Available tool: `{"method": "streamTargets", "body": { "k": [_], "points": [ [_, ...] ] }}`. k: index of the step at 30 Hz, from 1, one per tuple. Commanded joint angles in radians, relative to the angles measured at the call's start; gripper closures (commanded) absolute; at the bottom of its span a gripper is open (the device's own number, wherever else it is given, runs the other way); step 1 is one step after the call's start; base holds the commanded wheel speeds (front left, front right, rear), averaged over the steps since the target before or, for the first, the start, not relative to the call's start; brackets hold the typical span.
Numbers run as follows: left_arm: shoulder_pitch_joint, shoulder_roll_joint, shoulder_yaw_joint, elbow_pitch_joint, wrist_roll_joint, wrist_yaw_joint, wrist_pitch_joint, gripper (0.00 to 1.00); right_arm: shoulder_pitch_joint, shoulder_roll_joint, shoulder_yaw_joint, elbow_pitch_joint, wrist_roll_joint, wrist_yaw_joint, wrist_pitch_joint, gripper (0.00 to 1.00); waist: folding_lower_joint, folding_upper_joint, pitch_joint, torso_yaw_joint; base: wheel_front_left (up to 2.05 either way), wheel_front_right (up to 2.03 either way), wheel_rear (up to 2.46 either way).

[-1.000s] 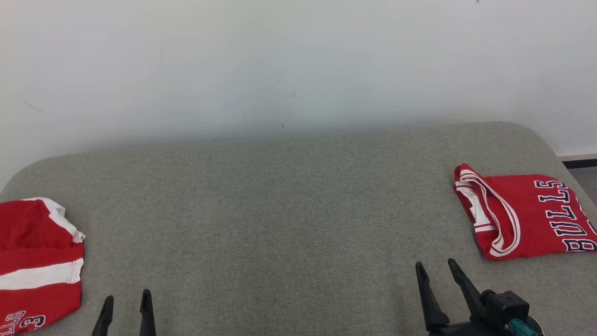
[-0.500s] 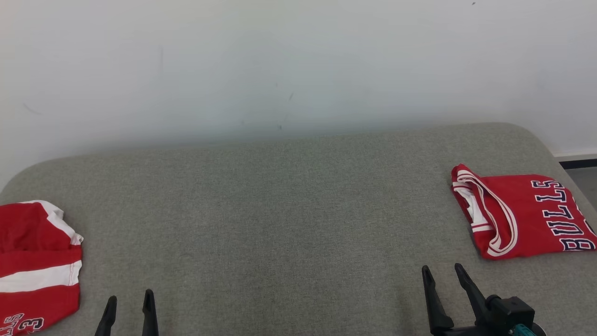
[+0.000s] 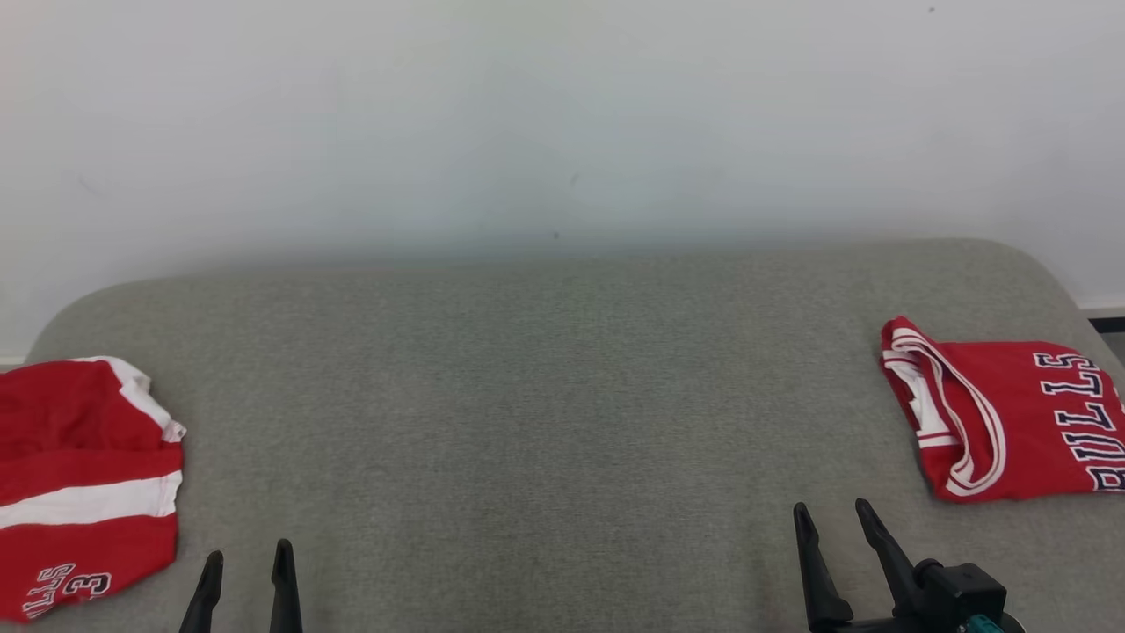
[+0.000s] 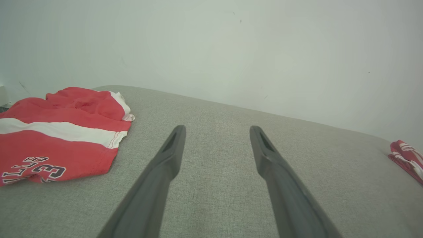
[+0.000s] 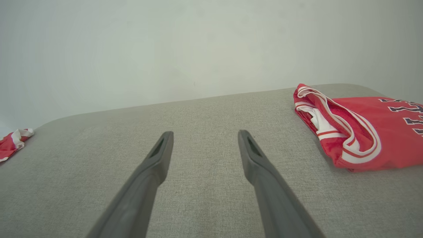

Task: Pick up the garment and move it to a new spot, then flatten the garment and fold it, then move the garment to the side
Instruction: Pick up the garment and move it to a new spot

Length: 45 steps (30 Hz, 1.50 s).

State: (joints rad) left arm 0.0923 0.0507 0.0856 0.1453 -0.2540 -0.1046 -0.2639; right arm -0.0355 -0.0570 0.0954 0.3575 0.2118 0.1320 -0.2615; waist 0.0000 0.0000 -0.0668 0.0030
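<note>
Near the spread right pincer (image 5: 205,133), wrist view shows garment's (image 5: 380,122) layered collar.

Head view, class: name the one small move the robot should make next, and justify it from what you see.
Probably swing the left gripper toward the rumpled red garment beside it. Its jaws stand open and empty, that garment lies bunched on the grey surface, and the red jersey at the right already looks folded and set aside.
</note>
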Motion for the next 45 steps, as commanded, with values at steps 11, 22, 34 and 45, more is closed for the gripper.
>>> {"method": "streamTargets", "body": {
  "k": [11, 22, 34, 45],
  "points": [
    [0.018, 0.000, 0.014, 0.006, 0.014, 0.002, 0.000, 0.00, 0.019, 0.006, 0.011, 0.001, 0.010, -0.003, -0.004, 0.00, 0.0000, 0.0000, -0.017, 0.165, 0.00, 0.00, 0.00],
    [0.039, 0.000, 0.049, -0.005, 0.036, -0.006, 0.000, 0.00, 0.018, 0.007, 0.045, 0.003, 0.048, -0.003, -0.003, 0.00, 0.0000, 0.0000, -0.023, 0.316, 0.00, 0.00, 0.00],
    [0.057, 0.000, 0.080, -0.012, 0.045, -0.008, 0.000, 0.00, 0.005, 0.007, 0.082, 0.005, 0.067, -0.003, -0.003, 0.00, 0.0000, 0.0000, -0.030, 0.364, 0.00, 0.00, 0.00],
    [0.032, 0.000, 0.083, 0.024, 0.023, -0.009, 0.000, 0.00, 0.016, 0.007, 0.091, 0.008, 0.063, -0.003, -0.003, 0.00, 0.0000, 0.0000, -0.019, 0.362, 0.00, 0.00, 0.00]
  ]
}}
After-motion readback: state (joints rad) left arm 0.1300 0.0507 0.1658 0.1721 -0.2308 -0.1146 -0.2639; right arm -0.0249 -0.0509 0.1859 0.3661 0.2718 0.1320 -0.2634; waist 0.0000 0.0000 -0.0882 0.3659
